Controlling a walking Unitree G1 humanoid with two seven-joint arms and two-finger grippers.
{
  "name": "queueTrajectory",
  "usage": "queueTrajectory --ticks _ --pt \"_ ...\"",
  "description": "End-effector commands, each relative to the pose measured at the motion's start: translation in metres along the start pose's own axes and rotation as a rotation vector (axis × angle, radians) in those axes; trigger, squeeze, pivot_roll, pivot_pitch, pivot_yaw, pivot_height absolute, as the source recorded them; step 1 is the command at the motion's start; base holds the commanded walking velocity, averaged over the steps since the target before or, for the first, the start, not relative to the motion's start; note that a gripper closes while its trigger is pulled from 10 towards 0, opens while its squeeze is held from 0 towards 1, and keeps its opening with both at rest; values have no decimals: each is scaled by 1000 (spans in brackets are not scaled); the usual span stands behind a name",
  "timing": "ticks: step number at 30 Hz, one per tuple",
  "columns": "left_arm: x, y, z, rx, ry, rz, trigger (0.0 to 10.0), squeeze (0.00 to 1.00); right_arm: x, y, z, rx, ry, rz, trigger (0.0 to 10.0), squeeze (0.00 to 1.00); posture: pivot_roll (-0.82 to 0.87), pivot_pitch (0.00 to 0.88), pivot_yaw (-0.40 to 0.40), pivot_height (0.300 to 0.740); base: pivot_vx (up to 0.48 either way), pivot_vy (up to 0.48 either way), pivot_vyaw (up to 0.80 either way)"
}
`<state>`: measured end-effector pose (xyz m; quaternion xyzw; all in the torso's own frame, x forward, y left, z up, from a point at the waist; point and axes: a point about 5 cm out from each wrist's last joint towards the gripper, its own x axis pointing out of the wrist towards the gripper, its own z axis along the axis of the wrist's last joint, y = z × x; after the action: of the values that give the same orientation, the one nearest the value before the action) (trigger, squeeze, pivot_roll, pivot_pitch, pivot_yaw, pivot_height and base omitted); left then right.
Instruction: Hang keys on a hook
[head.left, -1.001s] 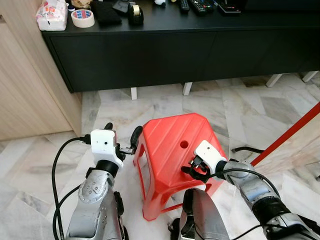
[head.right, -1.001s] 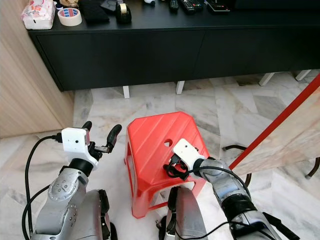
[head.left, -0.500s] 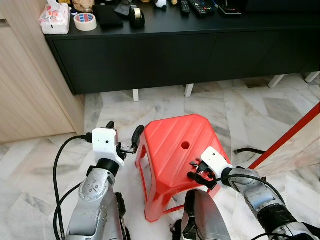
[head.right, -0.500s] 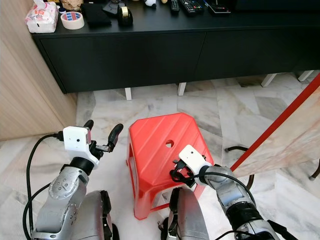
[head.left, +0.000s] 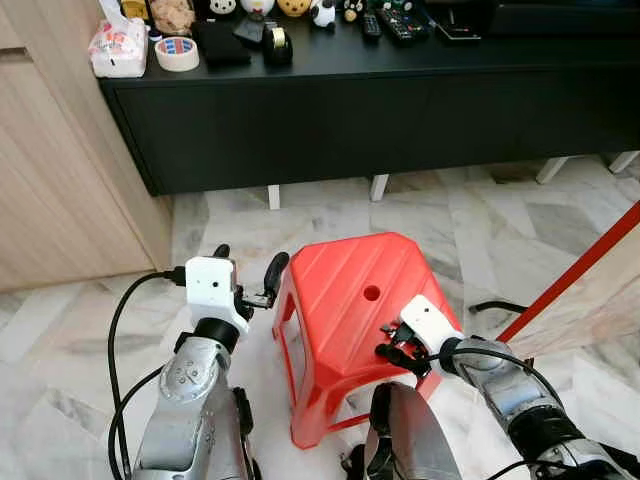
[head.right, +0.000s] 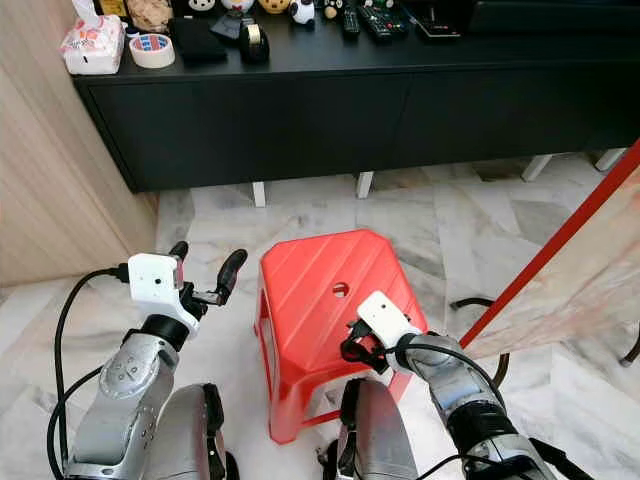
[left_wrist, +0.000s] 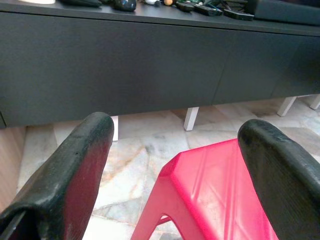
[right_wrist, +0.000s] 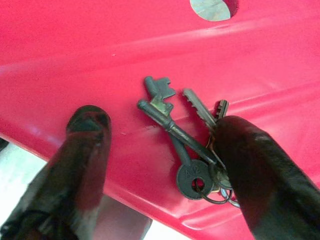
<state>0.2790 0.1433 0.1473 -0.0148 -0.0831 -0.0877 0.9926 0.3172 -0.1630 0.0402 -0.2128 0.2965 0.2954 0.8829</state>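
One key bunch (right_wrist: 192, 145) on red stool (head.left: 350, 300), black cabinet (head.left: 400, 110) behind

Dark grey keys (right_wrist: 182, 132) lie on a bright red stool (head.left: 345, 300); grey-veined white marble floor (head.left: 470, 215); black cabinet (head.left: 350, 110).

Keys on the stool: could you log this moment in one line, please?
right gripper open over keys | keys on red stool | left gripper open
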Motion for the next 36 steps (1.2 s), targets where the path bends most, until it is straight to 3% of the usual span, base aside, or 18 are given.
queueTrajectory --ticks 1,17,36 --pt "-1 -3 -2 9 6 -19 10000 0 -1 1 -21 27 89 -12 0 0 65 177 -80 567 0 0 0" --pt "-4 -3 -3 13 14 -25 10000 0 4 16 -27 20 105 56 0 0 71 187 -76 567 0 0 0" --pt "-4 -2 -6 18 20 -17 10000 0 8 23 -9 51 -18 42 0 0 69 188 -78 567 0 0 0"
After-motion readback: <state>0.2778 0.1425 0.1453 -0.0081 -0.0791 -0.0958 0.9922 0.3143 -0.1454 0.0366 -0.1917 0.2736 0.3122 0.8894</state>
